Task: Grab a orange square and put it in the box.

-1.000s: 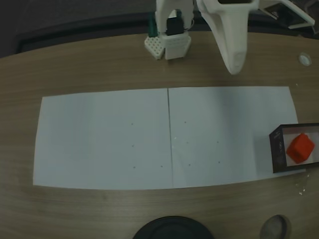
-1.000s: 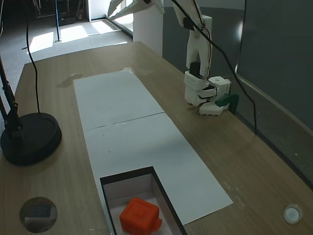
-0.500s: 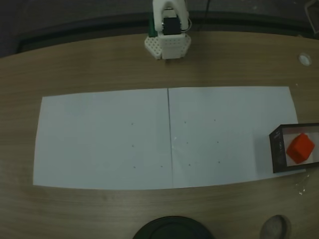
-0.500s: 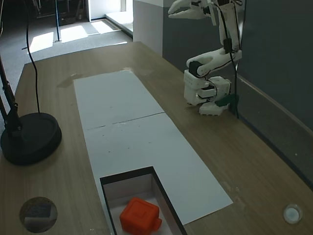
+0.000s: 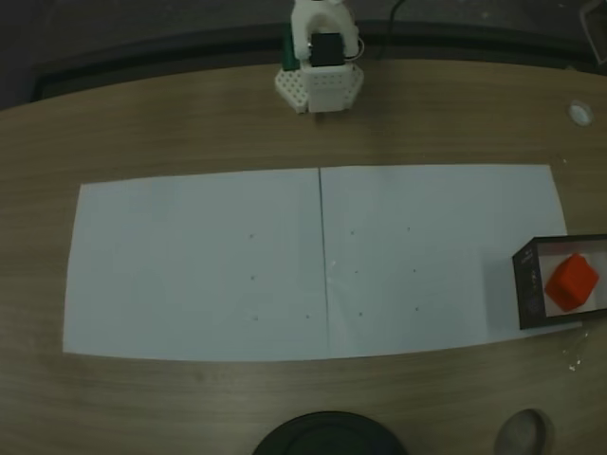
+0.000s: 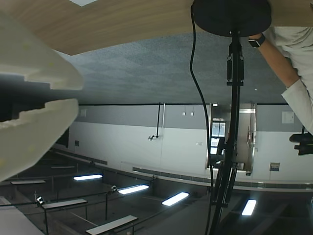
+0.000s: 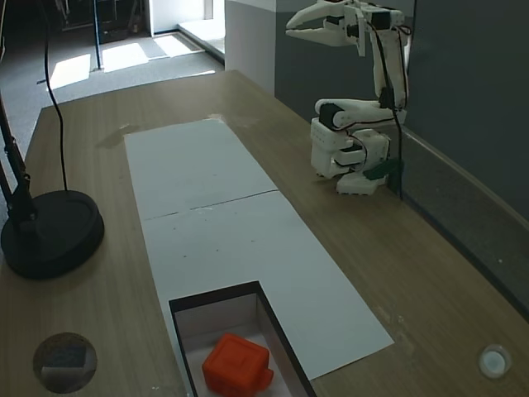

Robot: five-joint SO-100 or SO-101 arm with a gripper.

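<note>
1. I am holding my gripper (image 7: 291, 28) high above my own base (image 7: 347, 157), folded back over it; the two fingers are lying nearly pressed together with only a thin slit between them, and nothing is pinched there.
2. The orange square (image 7: 237, 364) is sitting inside the box (image 7: 216, 299), resting on its pale floor, close to the wall nearest my base but not clearly touching it.
3. Taking the box as my landmark: in a fixed view my base (image 5: 320, 81) is lying well apart from the box (image 5: 524, 284), up and to the left of it across the white paper (image 5: 313, 261), so the cube (image 5: 572, 282) is lying far out from me along the table (image 5: 190, 123).
4. The box's long side seems to be running along the paper's length, roughly crosswise to my reach.
5. Judging from this, the task looks done: the cube is already in the box, and I am parking rather than reaching.
6. In the wrist view my fingers (image 6: 34, 122) are pointing out past the lamp stand (image 6: 232, 73) at the room, not at the box.
</note>
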